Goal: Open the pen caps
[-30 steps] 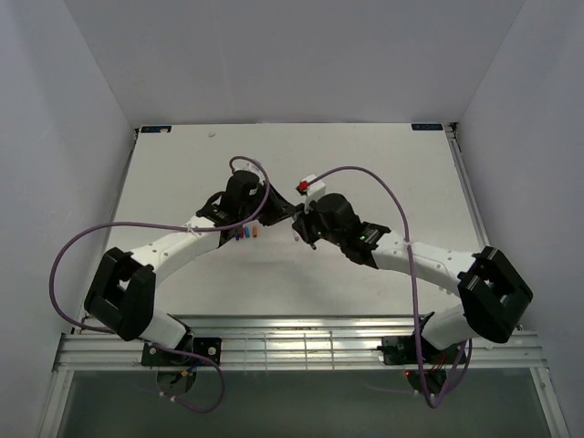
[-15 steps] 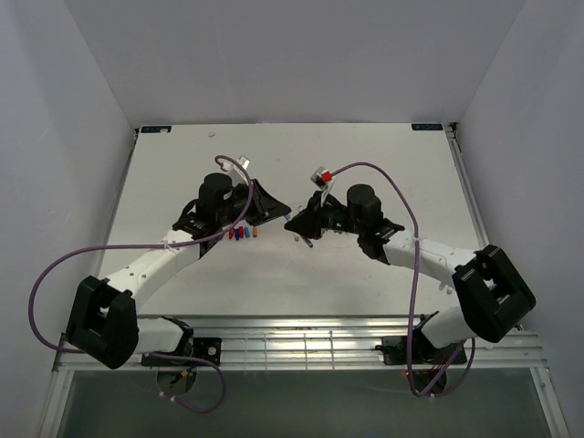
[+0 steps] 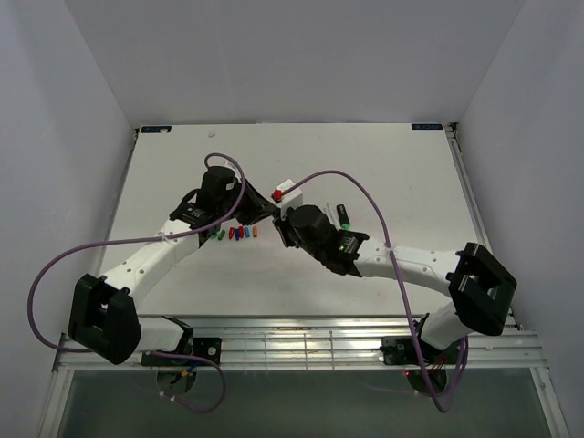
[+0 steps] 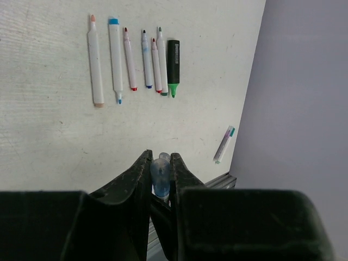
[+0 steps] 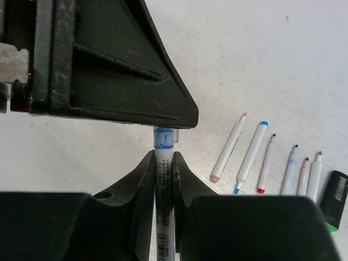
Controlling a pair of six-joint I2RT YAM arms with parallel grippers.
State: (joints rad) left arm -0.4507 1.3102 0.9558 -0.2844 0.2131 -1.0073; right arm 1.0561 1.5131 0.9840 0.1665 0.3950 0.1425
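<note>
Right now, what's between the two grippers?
One white pen, its blue cap in the left gripper, barrel in the right gripper; right wrist view.

The black left gripper (image 4: 160, 157) is framing a pale, see-through blue cap (image 4: 160, 176), while the black right gripper (image 5: 162, 157) is showing a white pen (image 5: 163, 190) with fine dark print and a blue collar. On the white table (image 4: 43, 136), six white pens (image 4: 129, 58) are showing orange, light blue, red, dark blue, red and green ends beside a black marker (image 4: 173, 57) that is ending in green. Seen from above, loose caps (image 3: 240, 234) are lying in green, blue, red and orange, and purple cables (image 3: 55, 265) are trailing from the white and black arms (image 3: 146, 260).
</note>
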